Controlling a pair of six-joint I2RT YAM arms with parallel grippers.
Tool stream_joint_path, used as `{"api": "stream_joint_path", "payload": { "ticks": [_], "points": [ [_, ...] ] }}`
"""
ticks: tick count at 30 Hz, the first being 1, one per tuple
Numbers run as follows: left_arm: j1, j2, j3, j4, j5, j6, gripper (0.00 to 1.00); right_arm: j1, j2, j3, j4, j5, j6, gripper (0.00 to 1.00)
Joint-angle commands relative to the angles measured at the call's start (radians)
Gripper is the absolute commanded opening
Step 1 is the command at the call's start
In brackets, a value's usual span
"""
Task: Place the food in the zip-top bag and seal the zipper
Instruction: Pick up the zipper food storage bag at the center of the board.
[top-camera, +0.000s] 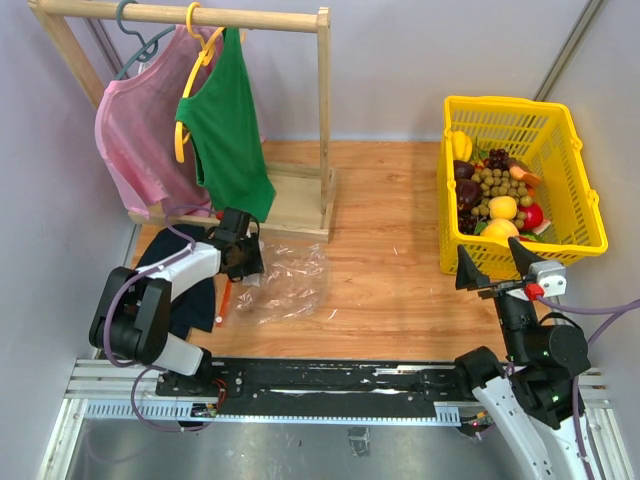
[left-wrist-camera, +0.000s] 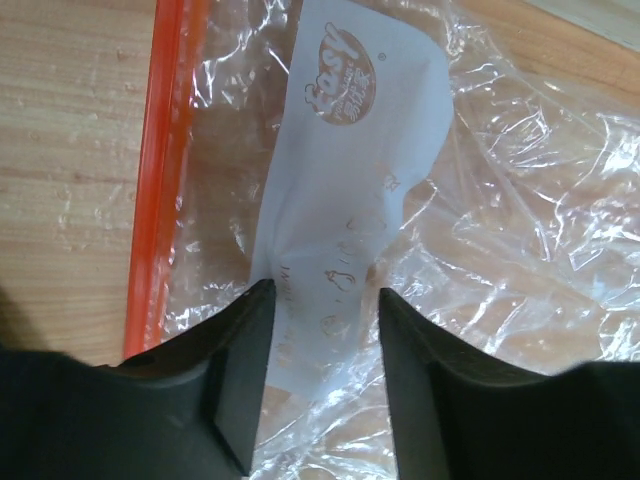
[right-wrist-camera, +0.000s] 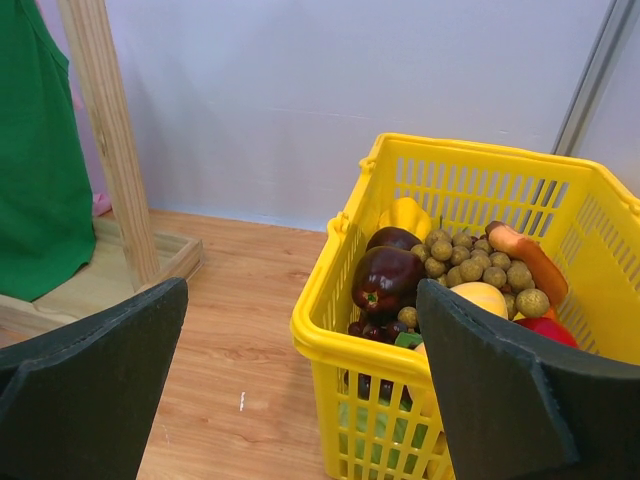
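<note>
Jaws: your left gripper (left-wrist-camera: 325, 300) straddles the label (left-wrist-camera: 350, 180) on the bag (left-wrist-camera: 520, 200) — grip unclear; right gripper (right-wrist-camera: 300, 300) gapes wide near the basket (right-wrist-camera: 470, 150).

Robotics lab bench, no question: robot arms (top-camera: 530, 345) were bolted to an aluminium rail (top-camera: 330, 410) before bare grey walls (top-camera: 400, 70). Staged props sat on the wooden tabletop (top-camera: 390, 200), a small clothes rack (top-camera: 323, 120) and a yellow basket (top-camera: 592, 215) of toy produce (top-camera: 503, 207).

The left gripper (left-wrist-camera: 320, 310) has matt black fingers (left-wrist-camera: 240, 380). Between them lies the zip-top bag (left-wrist-camera: 520, 200), crinkly glossy clear plastic, with a smooth orange-red zipper (left-wrist-camera: 150, 200) and a matt white label (left-wrist-camera: 350, 170). Beneath it the table (left-wrist-camera: 60, 150) is grained wood. Ahead of the right gripper (right-wrist-camera: 300, 290), the basket (right-wrist-camera: 318, 325) is glossy yellow plastic.
</note>
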Motion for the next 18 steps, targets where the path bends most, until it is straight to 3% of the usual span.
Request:
{"api": "stream_joint_path", "payload": {
  "ticks": [1, 15, 18],
  "points": [
    [-0.003, 0.028, 0.003, 0.024, 0.011, 0.009, 0.46, 0.02, 0.0, -0.003, 0.008, -0.006, 0.002, 0.98],
    [-0.049, -0.031, -0.015, 0.069, 0.038, -0.009, 0.02, 0.025, 0.09, 0.044, -0.021, -0.077, 0.062, 0.98],
    [-0.061, -0.075, -0.012, 0.072, 0.045, -0.018, 0.0, 0.025, 0.122, 0.071, -0.04, -0.091, 0.09, 0.98]
  ]
}}
